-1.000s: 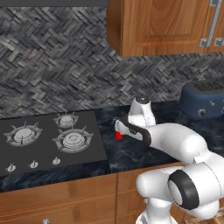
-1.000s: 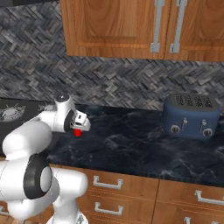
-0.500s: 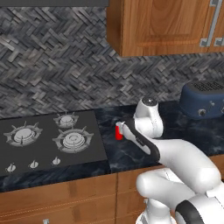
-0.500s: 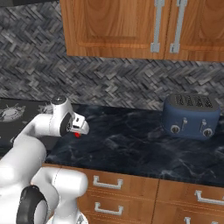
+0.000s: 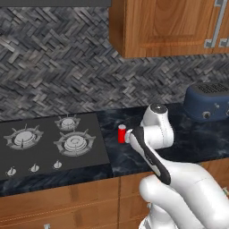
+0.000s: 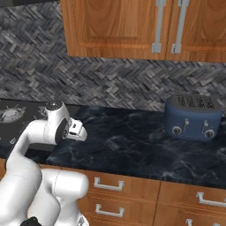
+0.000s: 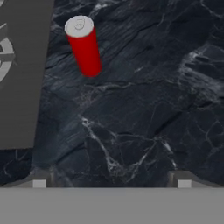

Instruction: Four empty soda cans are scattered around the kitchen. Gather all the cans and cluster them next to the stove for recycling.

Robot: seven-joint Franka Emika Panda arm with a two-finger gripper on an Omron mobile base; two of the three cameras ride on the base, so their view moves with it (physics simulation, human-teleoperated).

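Pincer (image 7: 111, 181) spread wide and empty, its tips apart over bare dark worktop (image 7: 144, 109). Over the last second the arm has pulled back from the red soda can (image 7: 84, 46), which now stands upright and free just beside the stove (image 5: 53, 143), on the worktop at its right edge. That reads as one can delivered; judging by this, the next job is finding another. A blue toaster (image 6: 193, 117) sits well apart, farther right.
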